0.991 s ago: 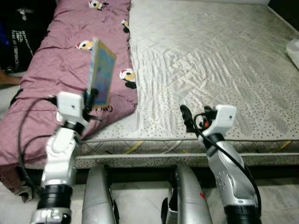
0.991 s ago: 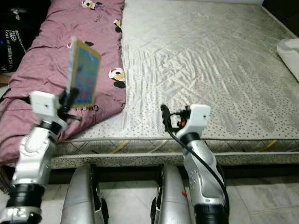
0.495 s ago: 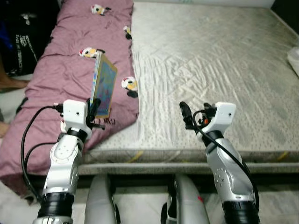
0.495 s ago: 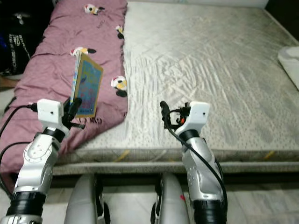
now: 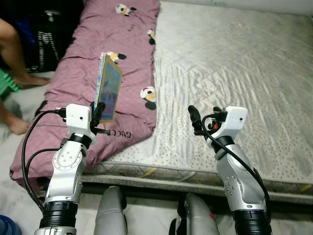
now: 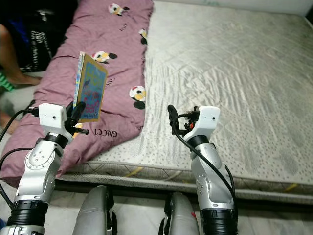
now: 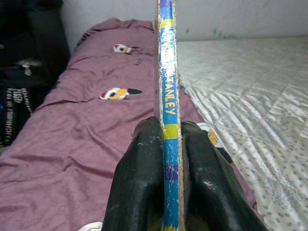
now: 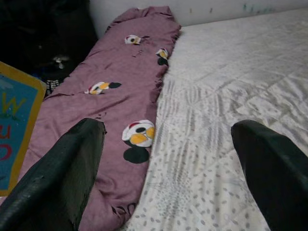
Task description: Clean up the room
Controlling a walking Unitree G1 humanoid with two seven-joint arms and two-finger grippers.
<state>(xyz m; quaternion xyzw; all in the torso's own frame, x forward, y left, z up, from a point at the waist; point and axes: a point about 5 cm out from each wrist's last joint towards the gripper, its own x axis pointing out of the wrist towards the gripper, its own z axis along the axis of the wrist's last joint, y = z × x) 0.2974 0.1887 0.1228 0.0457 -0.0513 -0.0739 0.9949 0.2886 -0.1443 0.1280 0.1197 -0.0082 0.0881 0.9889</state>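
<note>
Against the earlier frames, the whole scene is shifted toward the right and more floor on the robot's left is taken in, along with a person's bare legs [image 5: 17, 46] and a dark bag [image 5: 49, 34]. This is read as a turn or step of the camera, not a move of the bed. Both arms are kept in much the same pose as before, so a carry is judged to be under way, with the book not yet put away.

The left gripper [image 5: 98, 111] is clamped on a thin children's book [image 5: 108, 85]; in the left wrist view both black fingers [image 7: 144, 168] are pressed flat against the spine, where "STANLEY" can be read. The book is held upright, edge toward the camera, in the air above the edge of the purple quilt [image 5: 88, 73]. Its cover is glossy, blue with a yellow border, the corners slightly worn; it is stiff enough to stand unsupported.

The right gripper [image 5: 194, 117] is held up in front of the mattress edge, spread wide and with nothing in it.

The quilt is soft, rumpled cotton printed with cartoon mice, draped over the bed's left side. The mattress [image 5: 234, 73] is bare, with pale quilted satin in diamond stitching and a speckled border.
</note>
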